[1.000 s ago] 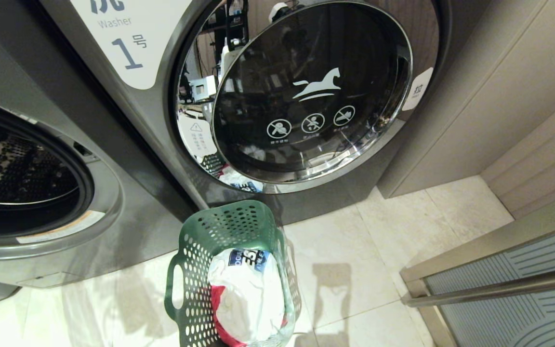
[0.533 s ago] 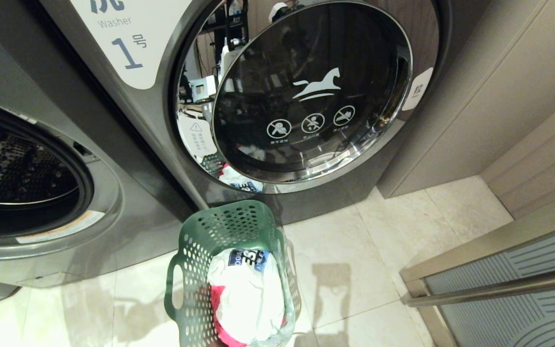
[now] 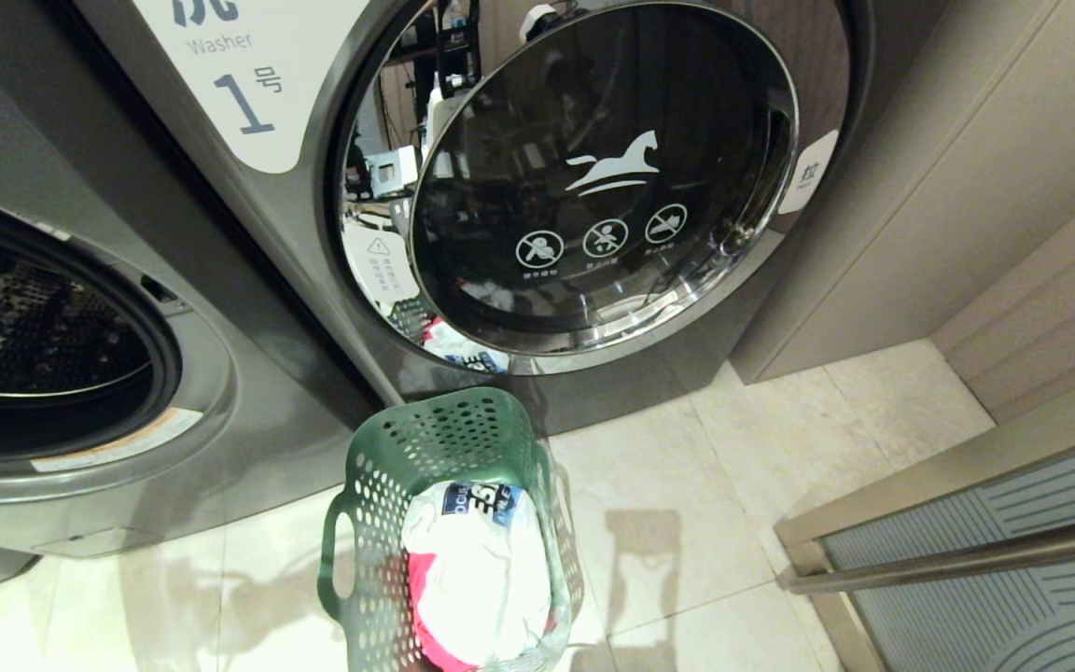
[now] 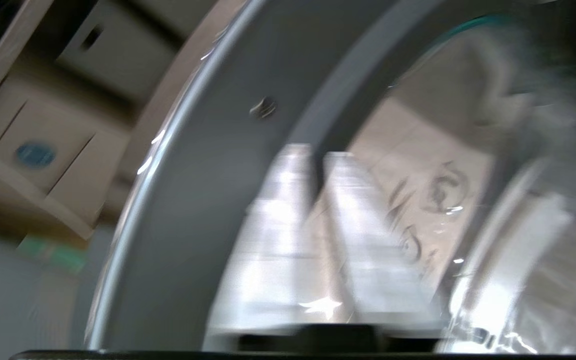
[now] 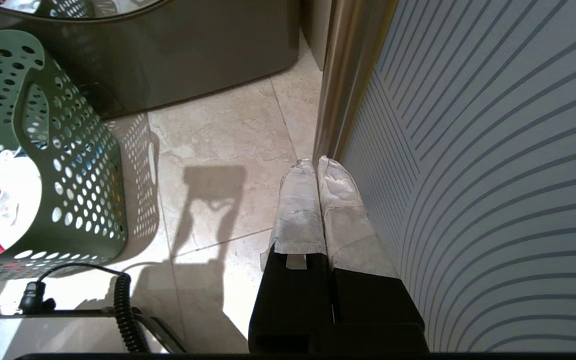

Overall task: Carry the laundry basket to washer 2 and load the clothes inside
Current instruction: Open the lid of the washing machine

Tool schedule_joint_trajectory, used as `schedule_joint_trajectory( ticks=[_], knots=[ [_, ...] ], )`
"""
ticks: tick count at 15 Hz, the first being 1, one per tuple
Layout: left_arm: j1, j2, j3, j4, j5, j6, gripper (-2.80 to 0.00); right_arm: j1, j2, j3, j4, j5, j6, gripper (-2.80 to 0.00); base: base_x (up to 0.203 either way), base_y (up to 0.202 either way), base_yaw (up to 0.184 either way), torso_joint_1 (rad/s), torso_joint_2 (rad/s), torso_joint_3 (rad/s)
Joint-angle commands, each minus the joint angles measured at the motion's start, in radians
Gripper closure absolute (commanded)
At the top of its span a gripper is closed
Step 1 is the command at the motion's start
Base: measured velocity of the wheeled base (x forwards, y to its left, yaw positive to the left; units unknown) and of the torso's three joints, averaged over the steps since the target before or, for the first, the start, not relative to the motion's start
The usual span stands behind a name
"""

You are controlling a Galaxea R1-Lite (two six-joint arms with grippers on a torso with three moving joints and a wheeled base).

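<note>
Right wrist view shows the right end effector [image 5: 313,162], its taped fingers pressed together and empty, beside a ribbed panel [image 5: 493,150], the perforated green laundry basket [image 5: 68,150] well apart on the tiled floor [image 5: 218,130], holding the clothes [image 3: 477,560]. Left end effector seems closed, blurred.

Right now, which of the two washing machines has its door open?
The machine on the left: its drum opening is uncovered and the perforated drum shows. The machine labelled 1 beside it has its round glass door closed.
</note>
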Motion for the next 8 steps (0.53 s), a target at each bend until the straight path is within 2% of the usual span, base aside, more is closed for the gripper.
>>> schedule_joint_trajectory(
  ticks=[1, 4, 6, 8],
  knots=[
    [-0.003, 0.073, -0.045, 0.002, 0.138, -0.012, 0.0, 0.0, 0.0, 0.0, 0.0, 0.0, 0.0, 0.0, 0.0, 0.0, 0.0, 0.0, 0.0, 0.0],
    [0.004, 0.178, -0.153, -0.008, 0.345, -0.045, 0.0, 0.002, 0.0, 0.0, 0.0, 0.0, 0.0, 0.0, 0.0, 0.0, 0.0, 0.0, 0.0, 0.0],
    [0.022, 0.279, -0.26, -0.017, 0.415, -0.079, 0.0, 0.0, 0.0, 0.0, 0.0, 0.0, 0.0, 0.0, 0.0, 0.0, 0.0, 0.0, 0.0, 0.0],
    [0.064, 0.393, -0.385, -0.029, 0.446, -0.092, 0.0, 0.0, 0.0, 0.0, 0.0, 0.0, 0.0, 0.0, 0.0, 0.0, 0.0, 0.0, 0.0, 0.0]
  ],
)
